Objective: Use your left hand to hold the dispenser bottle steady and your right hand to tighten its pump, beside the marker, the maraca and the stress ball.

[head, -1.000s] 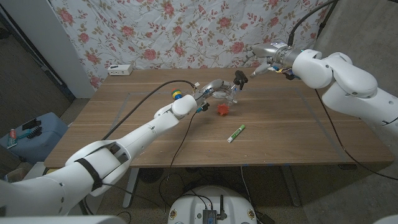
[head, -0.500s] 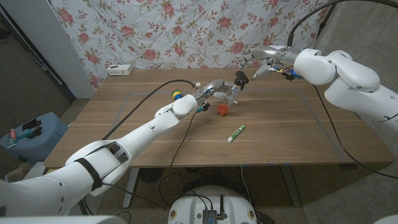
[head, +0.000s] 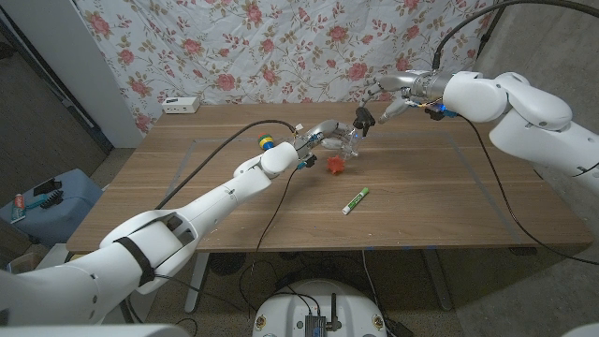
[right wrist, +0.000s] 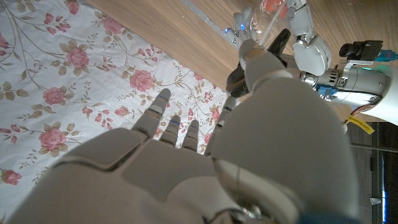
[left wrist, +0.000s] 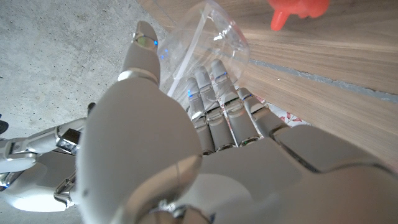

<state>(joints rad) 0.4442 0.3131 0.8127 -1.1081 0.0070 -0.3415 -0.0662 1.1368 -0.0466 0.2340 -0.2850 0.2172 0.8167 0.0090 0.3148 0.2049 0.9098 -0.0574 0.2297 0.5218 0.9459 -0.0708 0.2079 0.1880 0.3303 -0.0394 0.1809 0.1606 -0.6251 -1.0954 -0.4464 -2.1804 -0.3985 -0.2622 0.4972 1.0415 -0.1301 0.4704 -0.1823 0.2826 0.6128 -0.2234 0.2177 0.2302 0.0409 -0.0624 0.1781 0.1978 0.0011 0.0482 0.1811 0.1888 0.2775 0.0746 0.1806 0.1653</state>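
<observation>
Behind the wooden table, a floral cloth over the wall.

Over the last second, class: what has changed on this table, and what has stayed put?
The right hand has edged a little closer to the black pump, fingers at it. The left hand keeps holding the clear dispenser bottle. The marker, red stress ball and maraca have not moved.

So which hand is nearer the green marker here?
Left. The left hand grips the clear dispenser bottle just behind the marker; the right hand is farther back, fingers on the black pump.
</observation>
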